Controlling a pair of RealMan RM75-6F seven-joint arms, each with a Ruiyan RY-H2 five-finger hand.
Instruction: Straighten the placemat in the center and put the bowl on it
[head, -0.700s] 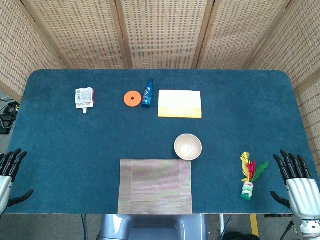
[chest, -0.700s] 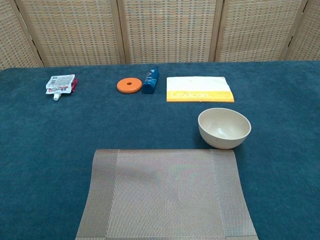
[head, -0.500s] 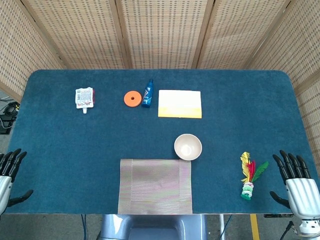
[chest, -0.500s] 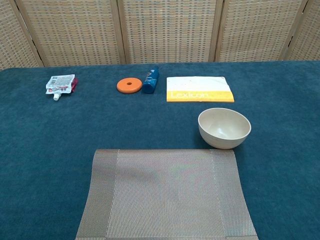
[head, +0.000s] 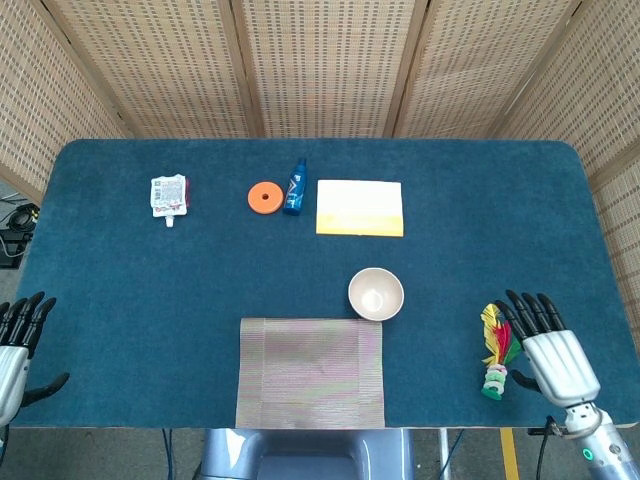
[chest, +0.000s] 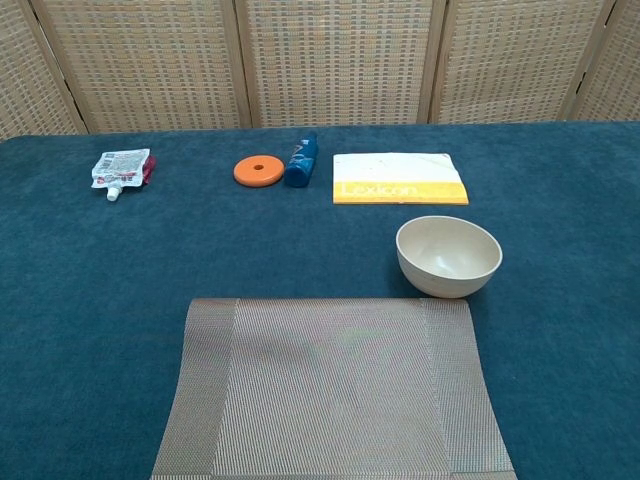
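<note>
A woven grey-beige placemat (head: 311, 372) (chest: 333, 386) lies flat at the table's near edge, its sides square to the table. A cream bowl (head: 376, 294) (chest: 448, 256) stands upright just beyond the mat's far right corner, empty. My right hand (head: 545, 347) hovers at the near right with fingers spread, holding nothing, right beside a feathered shuttlecock. My left hand (head: 18, 345) is at the near left table edge, fingers spread and empty. Neither hand shows in the chest view.
A feathered shuttlecock toy (head: 497, 350) lies just left of my right hand. At the back lie a yellow-white book (head: 360, 208) (chest: 399, 179), a blue bottle (head: 295, 187) (chest: 301, 160), an orange disc (head: 264, 197) (chest: 259, 171) and a pouch (head: 169, 196) (chest: 121, 170).
My right hand has moved left and forward over the table toward the shuttlecock. The left hand, mat and bowl have barely moved.
</note>
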